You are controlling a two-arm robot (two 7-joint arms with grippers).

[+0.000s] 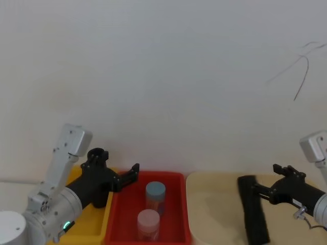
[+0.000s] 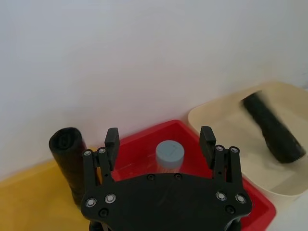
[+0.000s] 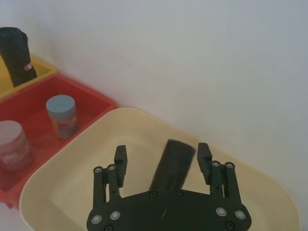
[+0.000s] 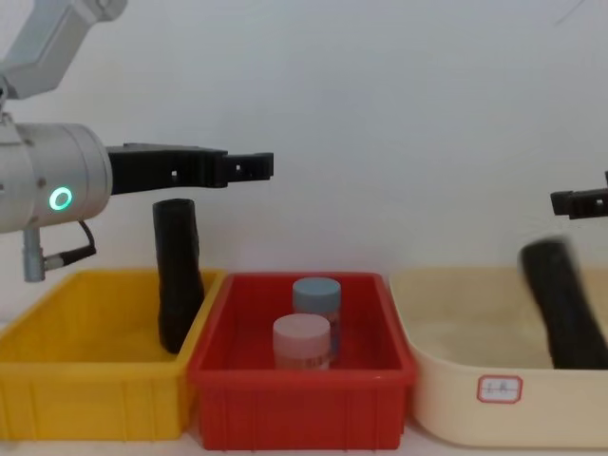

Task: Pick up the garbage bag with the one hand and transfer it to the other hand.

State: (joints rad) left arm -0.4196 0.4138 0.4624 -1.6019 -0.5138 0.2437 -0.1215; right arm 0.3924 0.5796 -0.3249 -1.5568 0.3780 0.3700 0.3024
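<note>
The cream plastic bin (image 4: 437,361) has bare floor across its left half. The matte black stubby roll of bags (image 4: 565,304) leans across the right side, and the open right pincer (image 3: 162,153) hangs near above its upper end. The roll is blurred, so it is hard to tell whether it touches the back wall.

In the yellow plastic bin (image 4: 95,370), the tall slim black roll (image 4: 178,285) stands upright by the right-hand wall, close under the open left pincer (image 4: 261,166). The rest of that bin's floor is open.

The red plastic bin (image 4: 294,399) holds a blue-lidded jar (image 4: 316,294) and a pink-lidded jar (image 4: 302,342) down its middle, with narrow lanes along both side walls.
</note>
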